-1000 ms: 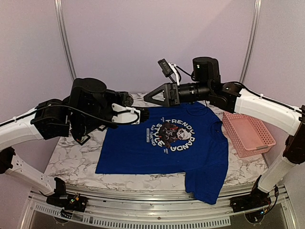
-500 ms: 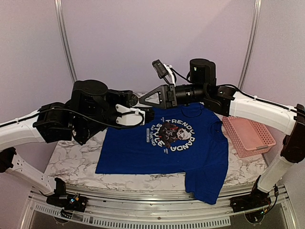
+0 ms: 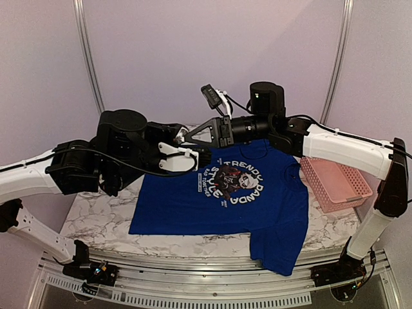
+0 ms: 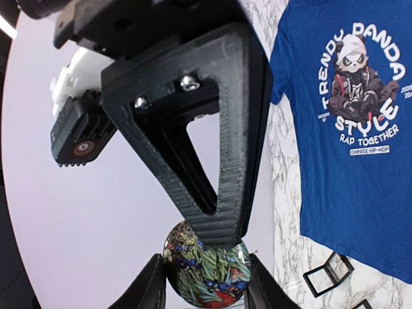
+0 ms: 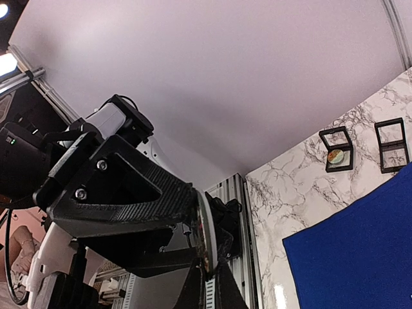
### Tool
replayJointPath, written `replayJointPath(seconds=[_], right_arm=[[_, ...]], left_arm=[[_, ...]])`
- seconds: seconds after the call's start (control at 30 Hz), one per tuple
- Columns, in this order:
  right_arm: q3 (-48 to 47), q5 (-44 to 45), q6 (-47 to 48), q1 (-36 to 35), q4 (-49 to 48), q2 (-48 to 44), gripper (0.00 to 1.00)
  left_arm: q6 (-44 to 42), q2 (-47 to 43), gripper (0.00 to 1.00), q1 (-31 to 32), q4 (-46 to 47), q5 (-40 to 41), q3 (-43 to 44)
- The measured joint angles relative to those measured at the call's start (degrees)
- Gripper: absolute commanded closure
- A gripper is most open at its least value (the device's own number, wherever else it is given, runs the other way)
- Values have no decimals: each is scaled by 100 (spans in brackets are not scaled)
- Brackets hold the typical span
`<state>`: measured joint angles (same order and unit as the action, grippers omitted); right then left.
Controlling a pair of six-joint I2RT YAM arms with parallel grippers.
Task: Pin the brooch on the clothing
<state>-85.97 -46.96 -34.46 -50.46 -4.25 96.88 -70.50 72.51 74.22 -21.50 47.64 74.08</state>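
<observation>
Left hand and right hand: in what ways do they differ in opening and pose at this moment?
The left hand has its fingers apart, one on each side of the round brooch; the right hand is shut, pinching the brooch at its edge. The left hand reaches in from the left, the right hand from the right, tip to tip. Both are raised above the table and hold the same brooch.

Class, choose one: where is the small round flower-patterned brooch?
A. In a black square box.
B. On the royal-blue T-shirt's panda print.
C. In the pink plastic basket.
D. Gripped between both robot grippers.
D: the left wrist view shows the round flower-patterned brooch between the left gripper fingers, the right gripper pinching its upper edge, apart from the royal-blue T-shirt.
</observation>
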Motion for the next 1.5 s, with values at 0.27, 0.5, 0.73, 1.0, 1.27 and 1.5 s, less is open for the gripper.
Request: replayJointPath(seconds=[0.27,0.5,0.73,1.0,1.27,1.5], right_arm=[[0,22,2,0,22,-2,100],[9,114,258,-50,74,-57,100],[11,481,588,46,463,-181,100],[1547,2601,3198,192,376,-1110,100],[4247,3064,8321,173,-2240,-2350,100],[4481,3453,11497,9,-3825,-2074,100]], left_arm=[[-76,0,46,4,-4,7,-31],[-76,0,3,9,24,4,-170],[127,-44,0,9,-122,-50,-221],[2159,17,1,-98,-1775,-1132,1556],[5554,645,20,-2197,-2664,-4380,2809],[7755,1550,35,-3156,-2538,-6640,2583]])
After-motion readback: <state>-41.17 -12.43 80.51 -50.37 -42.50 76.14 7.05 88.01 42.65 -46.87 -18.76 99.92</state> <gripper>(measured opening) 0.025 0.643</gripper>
